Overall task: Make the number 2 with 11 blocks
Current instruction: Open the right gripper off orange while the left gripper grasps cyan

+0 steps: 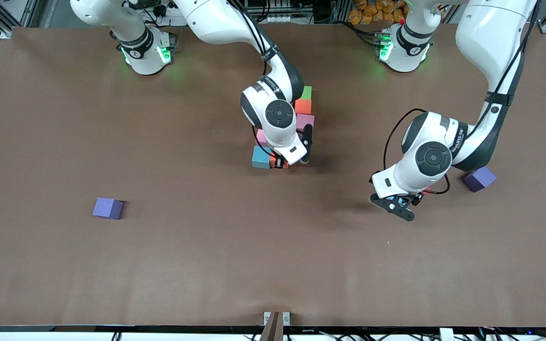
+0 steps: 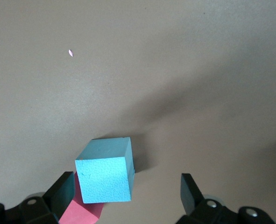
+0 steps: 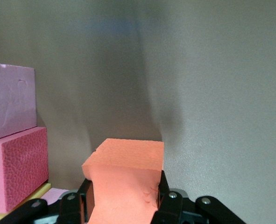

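Right gripper (image 1: 280, 163) sits low at centre of the front frame, at the near end of the block cluster. Its fingers (image 3: 163, 203) are pinched hard on an orange block (image 3: 126, 179); in the right wrist view we see the foam dented where they bite. In the front view only a sliver of that block (image 1: 284, 165) shows under the wrist.

Cluster, mid-frame in the front view: green block (image 1: 306, 92) at its upper end, then a 2nd orange block (image 1: 303, 106) just below it, then a pink block (image 1: 305, 121). Another pink block (image 1: 261, 138) pokes out from under the arm, w/ a light blue block (image 1: 261, 157) just below it, touching the held orange one. Rest of the cluster is hidden by the right arm; we can't tell the layout there.

Right wrist view, at frame left: pale pink block (image 3: 10, 100) stacked above a deeper pink block (image 3: 16, 168), yellow edge (image 3: 16, 205) at the bottom.

Left gripper (image 1: 396, 204) is at right of centre, lower in the front frame, over two blocks. Fingers (image 2: 191, 191) spread wide, holding nothing. Left wrist view shows a 2nd light blue block (image 2: 105, 175) between them, nearer one finger, partly covering a crimson block (image 2: 84, 212).

Two purple cubes lie apart from the cluster: one (image 1: 108, 208) at lower left, one (image 1: 479, 179) at right by the left arm.
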Robot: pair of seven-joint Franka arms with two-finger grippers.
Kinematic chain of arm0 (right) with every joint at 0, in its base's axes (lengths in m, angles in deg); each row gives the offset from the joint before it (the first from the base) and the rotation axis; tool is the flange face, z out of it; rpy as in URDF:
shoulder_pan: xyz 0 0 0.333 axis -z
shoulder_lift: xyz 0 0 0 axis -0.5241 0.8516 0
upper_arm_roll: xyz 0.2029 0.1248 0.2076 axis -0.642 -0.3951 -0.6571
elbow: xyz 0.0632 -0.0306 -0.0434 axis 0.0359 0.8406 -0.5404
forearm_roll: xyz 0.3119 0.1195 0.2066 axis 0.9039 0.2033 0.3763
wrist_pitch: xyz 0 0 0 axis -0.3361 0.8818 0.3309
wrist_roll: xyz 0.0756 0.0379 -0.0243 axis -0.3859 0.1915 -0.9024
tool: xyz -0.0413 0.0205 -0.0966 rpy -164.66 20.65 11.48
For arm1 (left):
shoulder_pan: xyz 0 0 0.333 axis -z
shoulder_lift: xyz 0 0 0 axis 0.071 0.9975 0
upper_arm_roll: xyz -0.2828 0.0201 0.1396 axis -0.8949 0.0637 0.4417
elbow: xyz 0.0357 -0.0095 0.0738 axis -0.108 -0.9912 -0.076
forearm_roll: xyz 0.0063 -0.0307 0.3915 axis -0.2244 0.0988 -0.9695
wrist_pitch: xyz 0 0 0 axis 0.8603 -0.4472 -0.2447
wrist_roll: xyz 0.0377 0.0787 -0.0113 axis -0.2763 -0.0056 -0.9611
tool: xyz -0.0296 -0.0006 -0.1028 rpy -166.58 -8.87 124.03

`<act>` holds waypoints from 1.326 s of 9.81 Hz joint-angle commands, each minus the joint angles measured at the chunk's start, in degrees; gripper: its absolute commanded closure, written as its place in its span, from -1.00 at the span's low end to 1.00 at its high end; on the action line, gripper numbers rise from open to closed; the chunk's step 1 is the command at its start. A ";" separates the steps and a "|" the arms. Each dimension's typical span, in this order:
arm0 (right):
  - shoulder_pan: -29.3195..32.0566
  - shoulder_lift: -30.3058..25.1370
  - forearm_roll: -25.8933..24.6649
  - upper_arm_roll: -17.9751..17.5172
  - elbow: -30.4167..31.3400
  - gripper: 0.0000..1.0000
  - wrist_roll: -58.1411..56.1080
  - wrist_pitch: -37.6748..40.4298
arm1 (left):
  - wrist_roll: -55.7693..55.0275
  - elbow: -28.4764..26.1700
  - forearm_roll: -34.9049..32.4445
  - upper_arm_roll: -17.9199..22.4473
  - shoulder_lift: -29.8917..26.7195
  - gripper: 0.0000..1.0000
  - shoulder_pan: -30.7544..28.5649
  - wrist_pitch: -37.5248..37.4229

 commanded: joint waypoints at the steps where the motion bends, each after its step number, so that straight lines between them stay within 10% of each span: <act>1: 0.47 -0.12 -1.30 -0.38 0.74 1.00 -0.29 0.42 | 2.08 -1.60 -1.31 -0.04 -0.37 -1.00 -1.03 2.45; 2: 0.29 -0.12 -1.30 -0.29 0.74 1.00 0.15 0.33 | 2.09 -2.92 -1.31 0.05 -0.37 -1.00 -1.12 4.12; 4: 0.46 -0.12 -1.30 -0.38 0.74 -0.99 0.59 -0.02 | 3.48 -4.77 -1.40 -0.04 -0.29 -1.00 -3.14 7.02; 13: 0.47 -2.84 -1.21 1.36 0.30 -1.00 0.07 4.97 | 3.67 -6.53 -1.92 0.05 0.50 -1.00 -4.19 9.13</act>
